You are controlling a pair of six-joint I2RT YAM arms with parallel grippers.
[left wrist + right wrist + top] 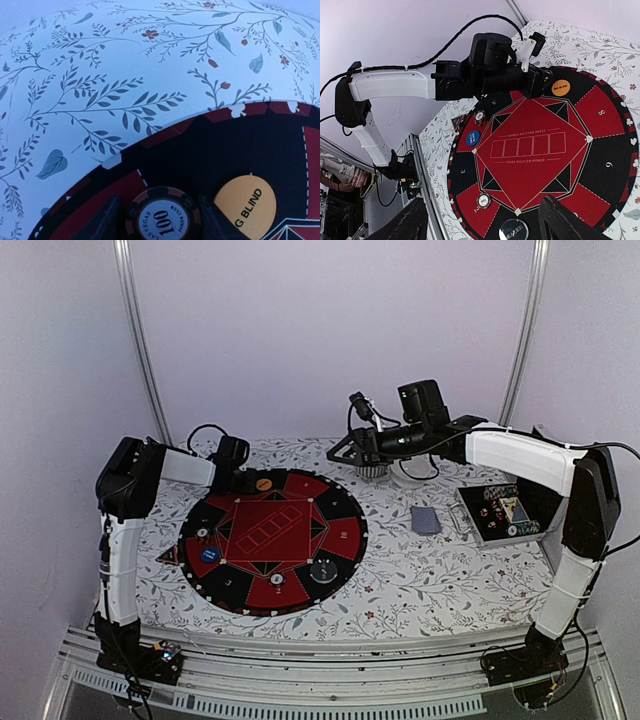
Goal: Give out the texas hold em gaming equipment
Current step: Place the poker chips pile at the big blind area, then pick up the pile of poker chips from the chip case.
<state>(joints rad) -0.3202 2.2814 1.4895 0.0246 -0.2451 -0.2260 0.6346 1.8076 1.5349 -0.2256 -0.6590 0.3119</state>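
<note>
Black 100 chip lies flat on the mat near its far-left rim, beside the orange Big Blind chip. My left gripper is low, jaws flanking the black chip; can't tell if they're gripping it. My right gripper is raised beyond the far rim, jaws wide, nothing between them. Floral tablecloth, white walls.

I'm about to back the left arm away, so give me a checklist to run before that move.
1. Black-and-orange round 100 poker chip inside the rim of the round red-and-black mat: ok.
2. Left claw free of chip: cannot tell.
3. Chip apart from orange Big Blind disc: ok.
4. Right claw open, empty: ok.
5. Grey-blue card deck lying off the mat: ok.
</note>
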